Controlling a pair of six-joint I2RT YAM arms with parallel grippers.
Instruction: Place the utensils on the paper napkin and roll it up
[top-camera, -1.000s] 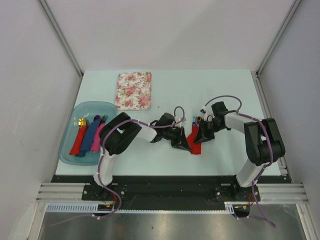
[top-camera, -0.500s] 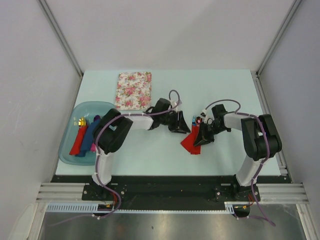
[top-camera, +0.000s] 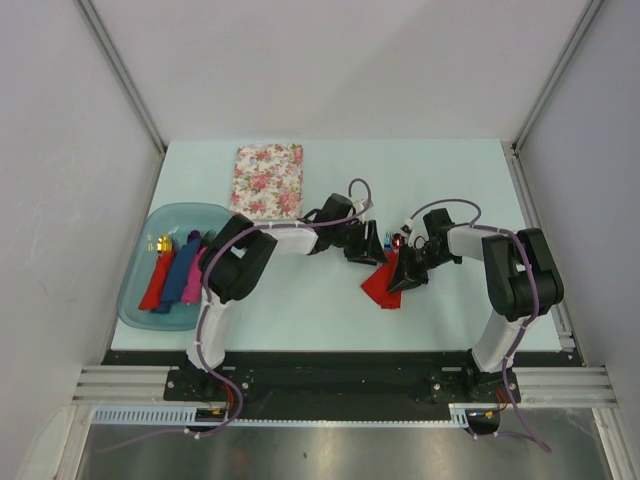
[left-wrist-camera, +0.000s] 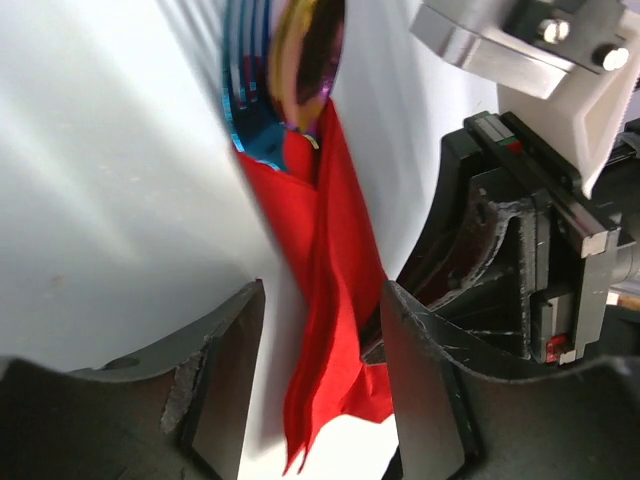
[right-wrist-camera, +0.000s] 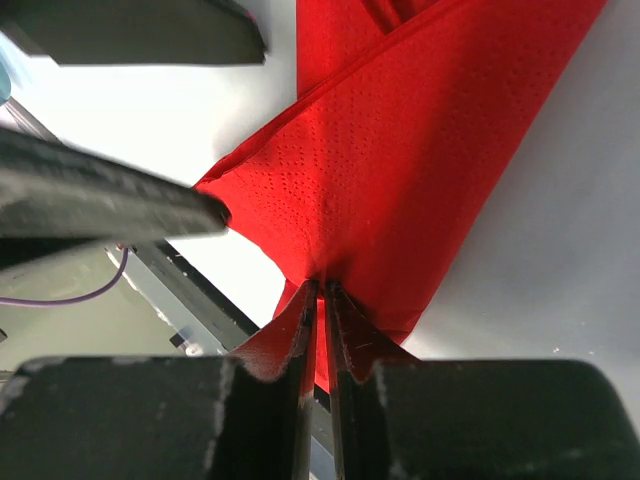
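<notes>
On the table (top-camera: 450, 180), right tool (right-wrist-camera: 320, 292) pinches red napkin (right-wrist-camera: 430, 150); left tool (left-wrist-camera: 320, 310) gapes.

**Left arm** (top-camera: 240, 265): base at the near edge, elbow folded high, forearm stretched rightward to mid-table, wrist turned down.

**Left gripper** (top-camera: 369, 244): low over the table, jaws parted. In the wrist view both dark fingers (left-wrist-camera: 225, 385) stand clearly apart, holding nothing.

**Right arm** (top-camera: 522, 280): base at the near edge, elbow bent outward on the right, forearm angled back and leftward, wrist tipped down toward the left arm.

**Right gripper** (top-camera: 404, 272): near the left gripper but not touching it, fingertips pressed together and pinching a fold of red napkin (right-wrist-camera: 420, 160).
</notes>
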